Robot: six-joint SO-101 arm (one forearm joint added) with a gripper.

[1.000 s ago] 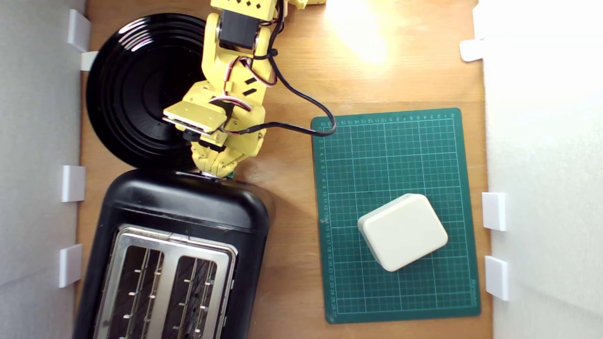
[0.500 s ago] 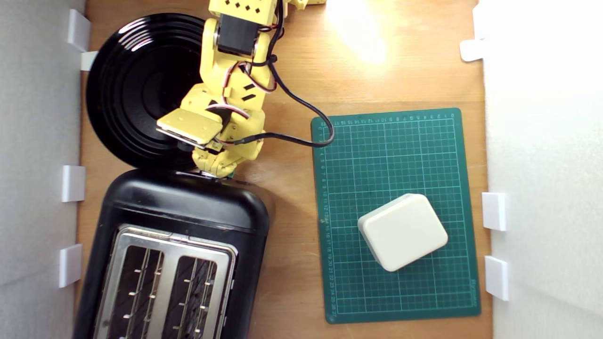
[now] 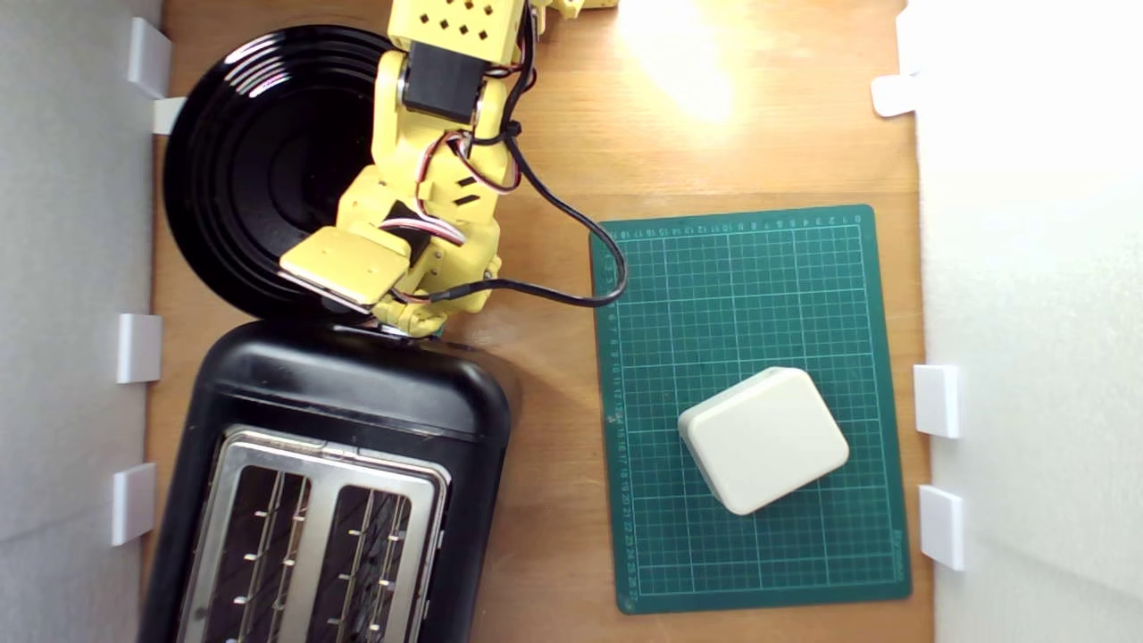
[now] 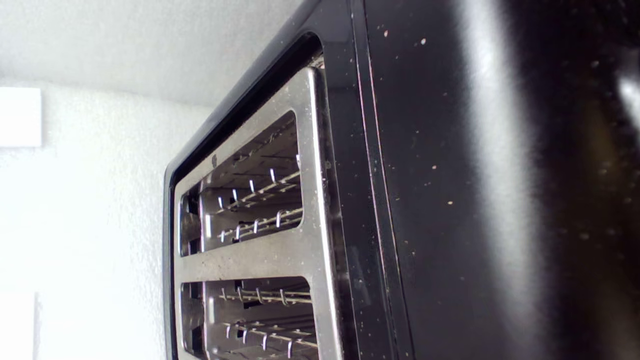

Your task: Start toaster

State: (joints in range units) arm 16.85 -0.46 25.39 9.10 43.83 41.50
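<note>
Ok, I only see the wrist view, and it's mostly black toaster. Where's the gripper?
Observer: In the exterior view, the gripper is down at the toaster's end edge, where a bit of teal peeks out.
Operator: What's near the arm?
Observer: A black plate lies beside the toaster, partly under the arm.
Operator: Anything else?
Observer: A cream box sits on a green mat, at the exterior view's right.

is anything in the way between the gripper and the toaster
Nothing visible. In the exterior view the gripper is already at the end wall of the toaster, beside the black plate. The wrist view shows the toaster's slots and black side, close up.
</note>
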